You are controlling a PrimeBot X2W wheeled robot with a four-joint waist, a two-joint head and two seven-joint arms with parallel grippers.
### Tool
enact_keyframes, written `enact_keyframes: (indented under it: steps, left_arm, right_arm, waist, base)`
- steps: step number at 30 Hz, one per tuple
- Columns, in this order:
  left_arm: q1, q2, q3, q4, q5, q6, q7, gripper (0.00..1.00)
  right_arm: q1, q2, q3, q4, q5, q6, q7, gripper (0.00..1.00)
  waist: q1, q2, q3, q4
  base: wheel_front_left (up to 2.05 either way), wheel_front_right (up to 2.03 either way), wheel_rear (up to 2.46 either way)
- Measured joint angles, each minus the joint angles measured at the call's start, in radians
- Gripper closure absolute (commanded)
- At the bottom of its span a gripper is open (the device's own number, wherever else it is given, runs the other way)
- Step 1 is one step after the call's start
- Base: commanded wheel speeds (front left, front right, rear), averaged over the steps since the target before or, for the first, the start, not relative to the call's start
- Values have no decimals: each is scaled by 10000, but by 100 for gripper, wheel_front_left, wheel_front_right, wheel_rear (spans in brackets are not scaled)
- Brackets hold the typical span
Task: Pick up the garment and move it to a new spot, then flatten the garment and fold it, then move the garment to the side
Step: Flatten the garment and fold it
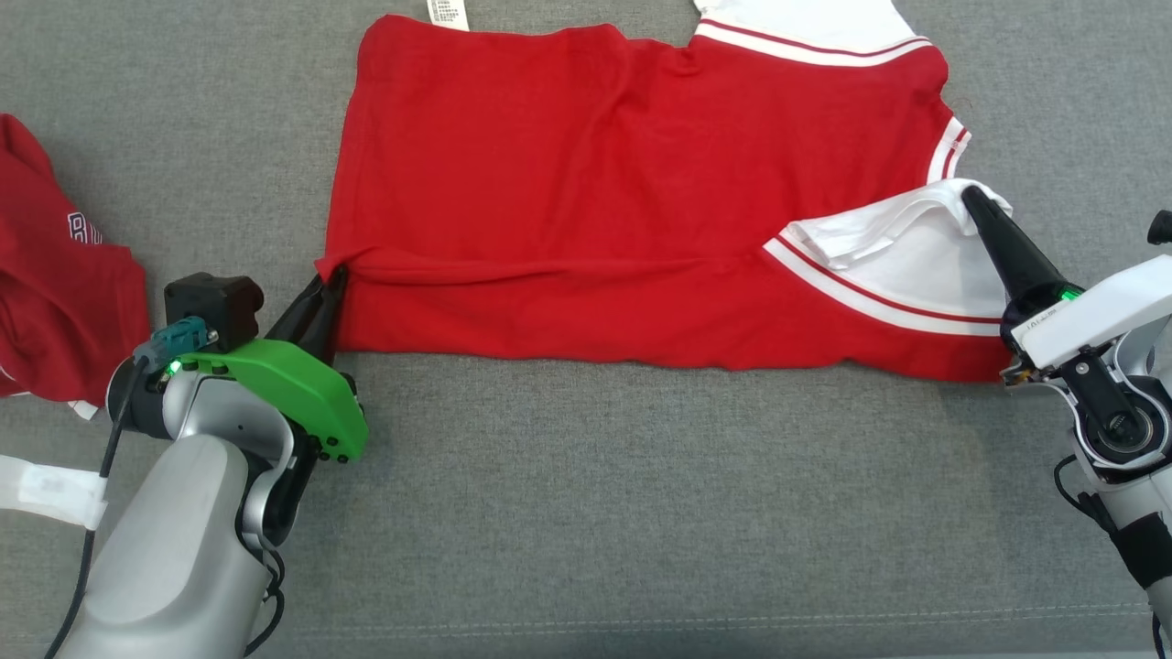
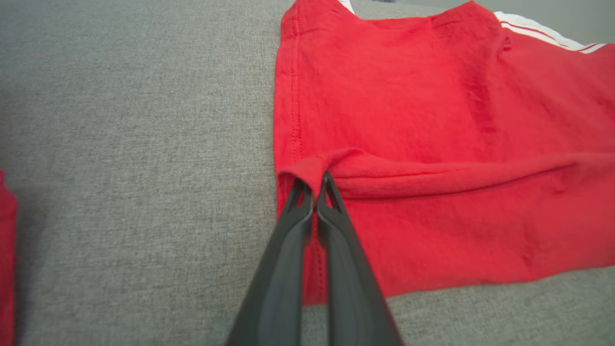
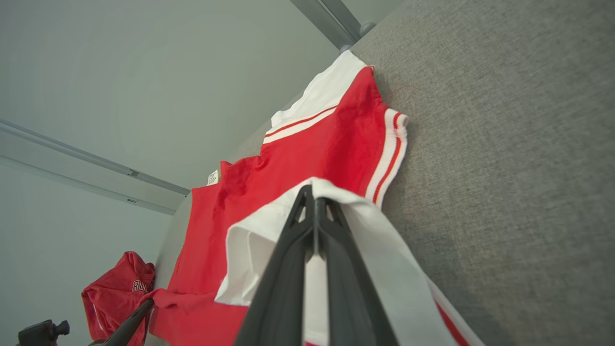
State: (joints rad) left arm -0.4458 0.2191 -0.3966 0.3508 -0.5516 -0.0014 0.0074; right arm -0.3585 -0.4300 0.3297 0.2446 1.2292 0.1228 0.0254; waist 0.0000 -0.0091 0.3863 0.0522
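The garment (image 1: pixel 586 192) is a red shirt with white, red-striped sleeves, spread flat on the grey table, its near edge partly folded over. My left gripper (image 1: pixel 331 277) is shut on the red hem corner at the garment's left side; the left wrist view shows the cloth (image 2: pixel 384 125) pinched between the closed fingertips of the left gripper (image 2: pixel 314 180). My right gripper (image 1: pixel 972 194) is shut on the white sleeve (image 1: pixel 916 247), lifted and turned over the red body. In the right wrist view the right gripper (image 3: pixel 314 192) holds the white sleeve (image 3: pixel 384 259) edge.
A second red garment (image 1: pixel 55 275) with white lettering lies crumpled at the table's left edge, also in the right wrist view as a red garment (image 3: pixel 120 288). Grey cloth tabletop (image 1: pixel 641 503) lies open in front of the shirt. A white label (image 1: pixel 449 13) sticks out at the shirt's far edge.
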Motion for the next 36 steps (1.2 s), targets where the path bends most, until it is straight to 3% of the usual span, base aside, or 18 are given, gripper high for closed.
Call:
enact_keyframes:
  steps: [15, 16, 17, 18, 20, 21, 36]
  left_arm:
    - [-553, -121, -31, 734, 2, -261, -276, 100]
    - [-591, -132, -36, 826, 2, -261, -307, 100]
    - [-630, -140, -40, 901, 4, -261, -353, 100]
    - [-663, -144, -44, 947, 4, -263, -364, 83]
    - [-712, -163, -46, 1041, 4, -274, -462, 28]
    - [-712, -163, -46, 1041, 4, -274, -462, 2]
    - [-703, -199, -73, 1806, 6, -468, -1055, 0]
  right_arm:
    - [-568, 178, 265, 648, -161, 0, -337, 100]
    - [-617, 180, 309, 711, -165, 0, -337, 92]
    - [-649, 182, 332, 754, -178, 0, -339, 72]
    - [-666, 182, 345, 788, -199, 0, -345, 56]
    - [-671, 188, 391, 884, -224, 0, -426, 0]
    - [-671, 188, 391, 884, -224, 0, -426, 0]
    - [-658, 278, 763, 1120, -257, 0, -1097, 0]
  waist:
    - [0, 0, 185, -15]
    - [0, 0, 192, -16]
    - [0, 0, 196, -18]
    - [0, 0, 196, -19]
    - [0, 0, 184, -23]
    - [0, 0, 184, -23]
    - [0, 0, -441, -109]
  base:
    - [0, 0, 0]
    - [0, 0, 0]
    - [0, 0, 0]
    - [0, 0, 0]
    - [0, 0, 0]
    - [0, 0, 0]
    - [0, 0, 0]
